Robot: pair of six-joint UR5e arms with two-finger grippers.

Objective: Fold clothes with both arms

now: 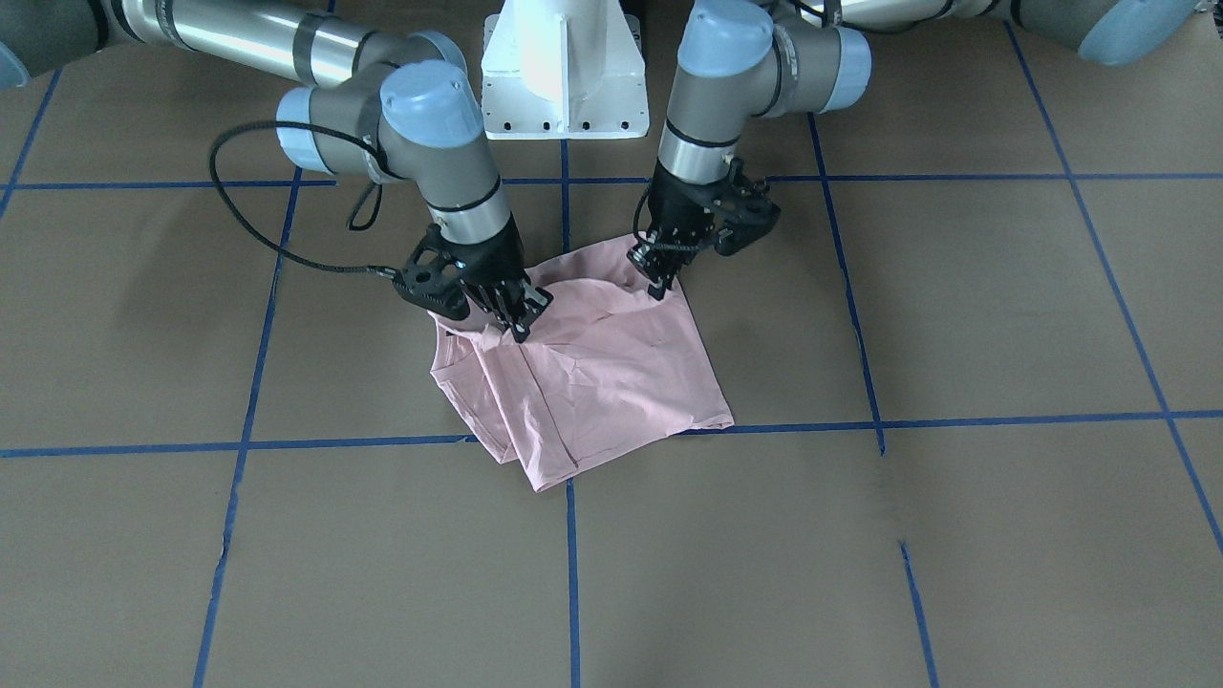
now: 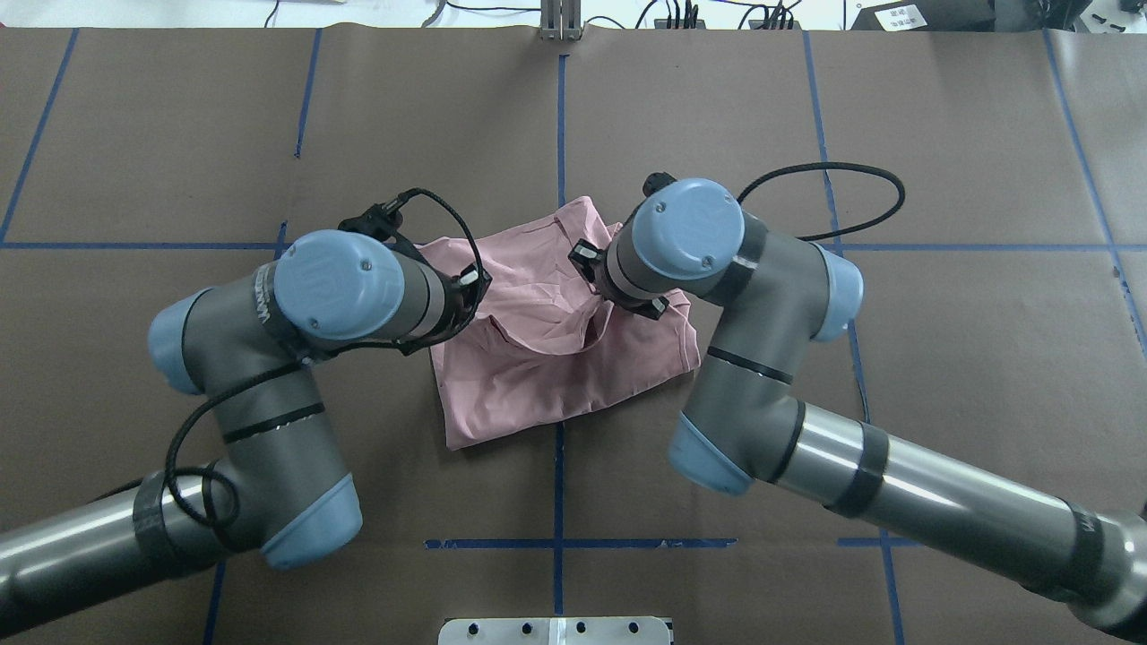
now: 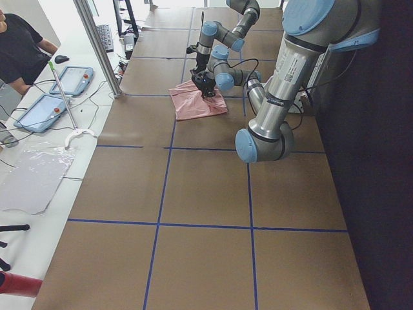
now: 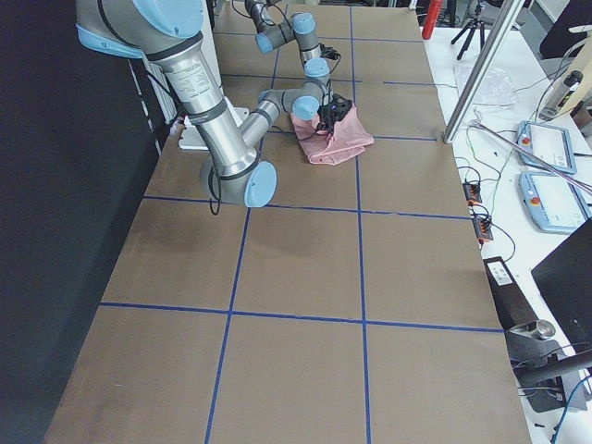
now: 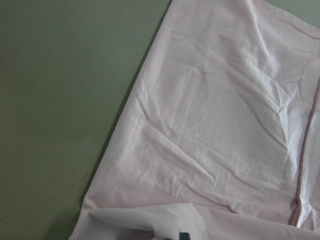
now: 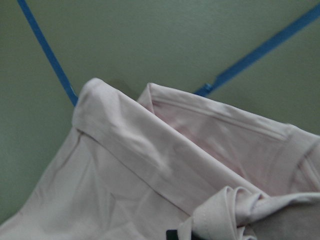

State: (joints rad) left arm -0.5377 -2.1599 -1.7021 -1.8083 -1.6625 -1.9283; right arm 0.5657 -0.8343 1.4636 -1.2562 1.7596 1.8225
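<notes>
The pale pink T-shirt (image 1: 611, 373) lies roughly folded on the brown table, plain side up; its print is hidden. It also shows in the overhead view (image 2: 538, 376). My left gripper (image 1: 659, 279) is shut on a raised fold partway along the shirt's side. My right gripper (image 1: 519, 323) is shut on a bunched fold partway along the shirt's other side, lifting it slightly. The left wrist view shows smooth pink cloth (image 5: 225, 125) with a fold at the bottom. The right wrist view shows a hemmed edge (image 6: 125, 150) and a bunched piece by the fingertip.
The white pedestal base (image 1: 564, 76) stands just behind the shirt. Blue tape lines (image 1: 573, 573) grid the brown table. A black cable (image 1: 248, 225) loops off my right wrist. An operator (image 3: 19, 45) and tablets (image 3: 42, 110) are beside the table's far side.
</notes>
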